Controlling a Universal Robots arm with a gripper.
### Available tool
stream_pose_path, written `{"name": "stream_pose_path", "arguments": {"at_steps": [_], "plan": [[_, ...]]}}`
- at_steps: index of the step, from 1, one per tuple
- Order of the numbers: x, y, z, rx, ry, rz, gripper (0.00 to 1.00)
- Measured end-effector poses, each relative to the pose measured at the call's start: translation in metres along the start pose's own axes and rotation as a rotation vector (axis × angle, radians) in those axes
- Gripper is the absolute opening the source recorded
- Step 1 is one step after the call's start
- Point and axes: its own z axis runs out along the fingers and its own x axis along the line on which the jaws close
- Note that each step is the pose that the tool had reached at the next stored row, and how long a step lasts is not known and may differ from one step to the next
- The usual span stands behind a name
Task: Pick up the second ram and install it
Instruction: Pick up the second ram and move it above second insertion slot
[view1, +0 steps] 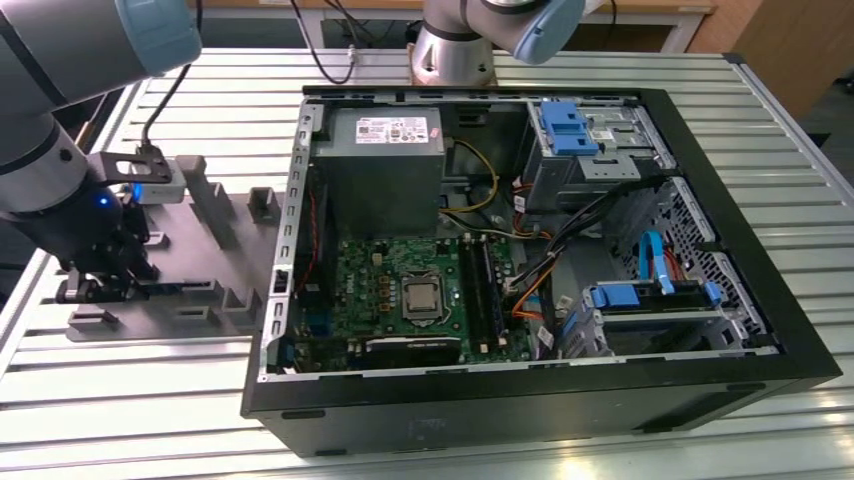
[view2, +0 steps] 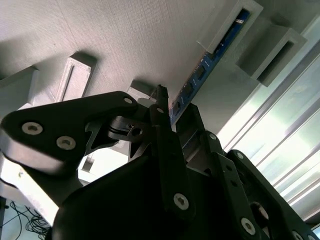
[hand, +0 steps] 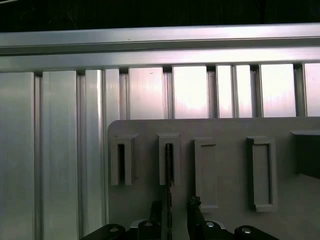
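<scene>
Between the fingers of the gripper (hand: 174, 209) in the first wrist view, the second ram (hand: 169, 167) stands on edge in a slot of the grey holder plate (hand: 225, 130). Jaws straddle it part-open, w/ a gap showing on at least one side, so nothing is clamped. Judging by that, pick-up is barely begun; lift, carry & install are all left to do. Further off, in the exterior view, the PC case (view1: 747, 330) lies open w/ the green motherboard (view1: 374, 290) exposed. Can't tell if its mem slots hold anything. Writing: white label (view1: 390, 129) on the pwr supply (view1: 380, 175) has print, too small to read. None legible on the stick.
</scene>
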Motion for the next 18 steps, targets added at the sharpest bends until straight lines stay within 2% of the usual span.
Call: {"name": "stream_pose_path", "arguments": {"at_steps": [5,6,18], "plan": [[0.0000,-0.0001,0.0008,0.0001,-0.0001,0.000,0.33],[0.0000,-0.0001,0.0010,0.0001,-0.0001,0.000,0.25],[0.0011,-0.0002,0.0035,0.0005,0.0050,0.000,0.25]]}}
